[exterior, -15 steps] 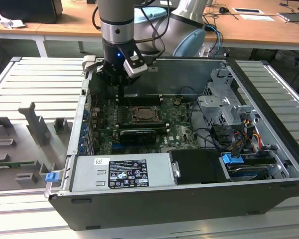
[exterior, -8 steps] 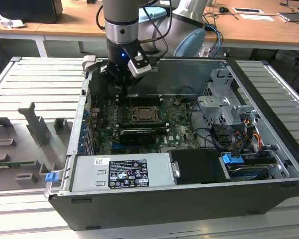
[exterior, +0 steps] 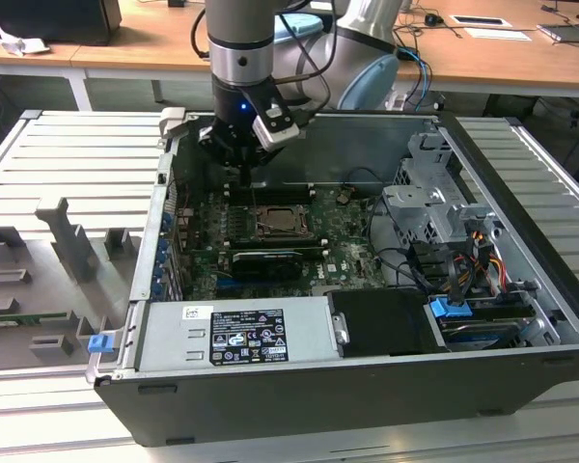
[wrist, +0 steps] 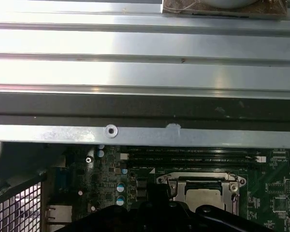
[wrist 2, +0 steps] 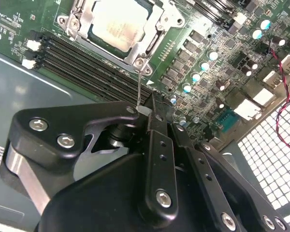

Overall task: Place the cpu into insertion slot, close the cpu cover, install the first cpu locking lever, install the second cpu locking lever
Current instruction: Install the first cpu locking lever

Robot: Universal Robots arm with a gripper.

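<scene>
Hand (wrist 2: 144, 110) pinched shut on thin locking lever (wrist 2: 139, 82) in second wrist view, beside covered cpu (wrist 2: 120, 23).

One high outside camera, two close wrist cameras.
Your exterior view looks down from above the open computer case (exterior: 521, 289), taking in the whole motherboard (exterior: 270, 256). Your second wrist view sits close over the gripper (wrist 2: 152, 108), facing the cpu (wrist 2: 118, 24) in its socket. Your first wrist view faces the case's wall (wrist: 145, 135); both wrist views share that socket.
</scene>
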